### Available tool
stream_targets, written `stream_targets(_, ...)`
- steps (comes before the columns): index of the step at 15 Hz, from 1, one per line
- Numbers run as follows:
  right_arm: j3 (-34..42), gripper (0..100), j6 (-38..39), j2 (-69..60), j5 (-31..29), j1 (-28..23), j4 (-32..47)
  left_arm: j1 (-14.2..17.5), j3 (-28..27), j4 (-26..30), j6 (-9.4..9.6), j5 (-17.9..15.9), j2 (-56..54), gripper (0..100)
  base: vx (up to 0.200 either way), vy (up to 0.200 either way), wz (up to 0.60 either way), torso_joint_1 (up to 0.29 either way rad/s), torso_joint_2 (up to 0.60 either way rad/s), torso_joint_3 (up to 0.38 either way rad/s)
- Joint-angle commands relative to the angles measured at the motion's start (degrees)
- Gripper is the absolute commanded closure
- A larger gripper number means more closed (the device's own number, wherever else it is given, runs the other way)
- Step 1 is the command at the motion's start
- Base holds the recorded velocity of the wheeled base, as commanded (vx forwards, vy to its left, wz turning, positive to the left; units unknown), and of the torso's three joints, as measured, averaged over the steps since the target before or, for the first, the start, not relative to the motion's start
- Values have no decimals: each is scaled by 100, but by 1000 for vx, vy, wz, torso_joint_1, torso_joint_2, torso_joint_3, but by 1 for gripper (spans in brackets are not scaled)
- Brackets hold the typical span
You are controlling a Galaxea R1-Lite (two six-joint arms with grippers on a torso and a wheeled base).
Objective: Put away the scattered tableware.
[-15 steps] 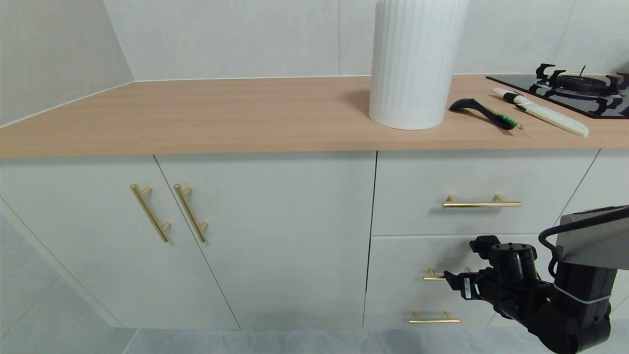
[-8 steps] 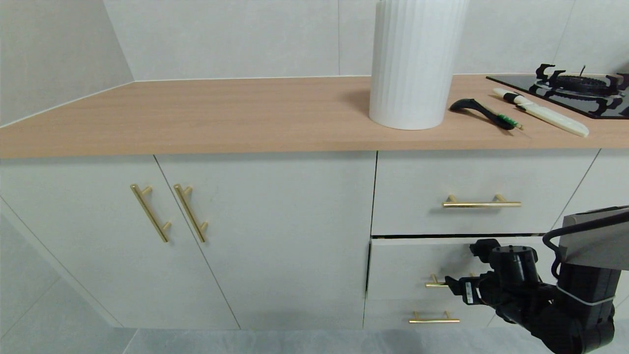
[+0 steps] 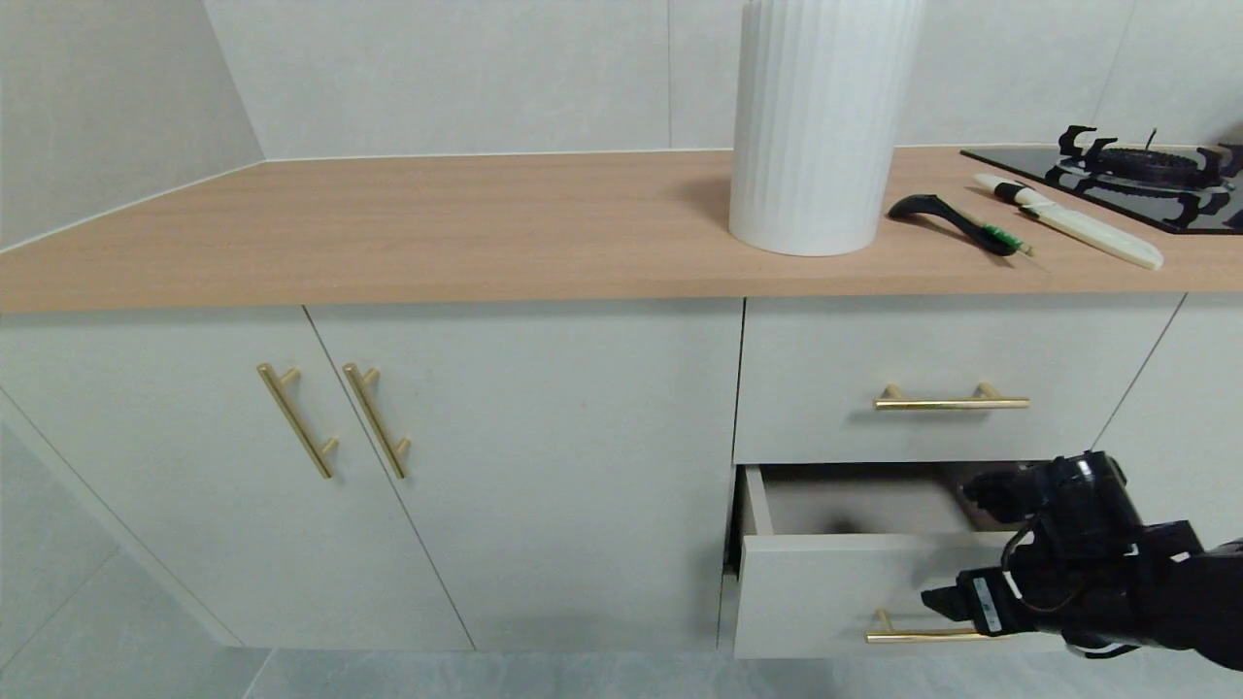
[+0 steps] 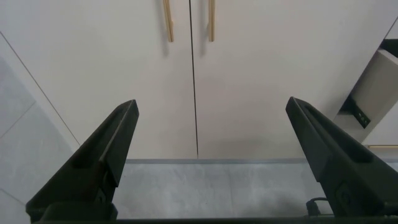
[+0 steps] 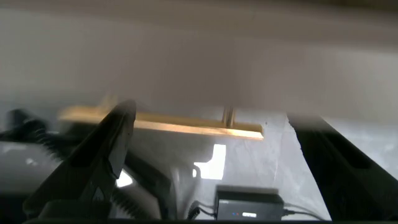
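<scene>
On the wooden counter (image 3: 388, 223), right of the tall white ribbed cylinder (image 3: 816, 126), lie a black spoon-like utensil (image 3: 947, 218) with a green-ended stick beside it and a white sheathed knife (image 3: 1078, 223). Below them the middle drawer (image 3: 835, 582) stands pulled out, its inside looking bare. My right gripper (image 3: 947, 607) (image 5: 210, 115) is at the drawer's brass handle (image 3: 918, 636) (image 5: 180, 124), its fingers spread wide with the bar across them. My left gripper (image 4: 211, 104) is open, low before the cupboard doors (image 4: 193, 74).
A black gas hob (image 3: 1136, 180) occupies the counter's far right. The top drawer (image 3: 952, 379) is closed, as are the two cupboard doors (image 3: 388, 466) with brass handles. Grey tiled floor (image 3: 486, 675) runs along the cabinets. The drawer's corner (image 4: 379, 81) juts out.
The middle drawer has slid out from closed to well open, and my right gripper has come back with its handle. The counter items have not moved.
</scene>
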Motion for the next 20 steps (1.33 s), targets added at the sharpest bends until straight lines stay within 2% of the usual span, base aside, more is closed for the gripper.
stream_targets(1, -423, 0, 6, -1787, 7, 352, 1159, 2, 0, 0, 0, 1, 7, 0, 0, 0, 0, 0, 0, 0)
stream_targets(3, -520, 0, 14, -2262, -37, 484, 1423, 2, 0, 0, 0, 1, 7, 0, 0, 0, 0, 0, 0, 0)
stream_targets(6, -652, 0, 199, -2262, -99, 519, 1335, 2, 0, 0, 0, 1, 7, 0, 0, 0, 0, 0, 0, 0)
stream_targets(8, -599, 0, 331, -1998, -116, 519, 948, 2, 0, 0, 0, 1, 7, 0, 0, 0, 0, 0, 0, 0)
stream_targets(12, -564, 0, 340, -1462, -213, 519, 737, 2, 0, 0, 0, 1, 7, 0, 0, 0, 0, 0, 0, 0)
stream_targets(20, -238, 0, 348, -609, -371, 607, -511, 2, 0, 0, 0, 1, 7, 0, 0, 0, 0, 0, 0, 0)
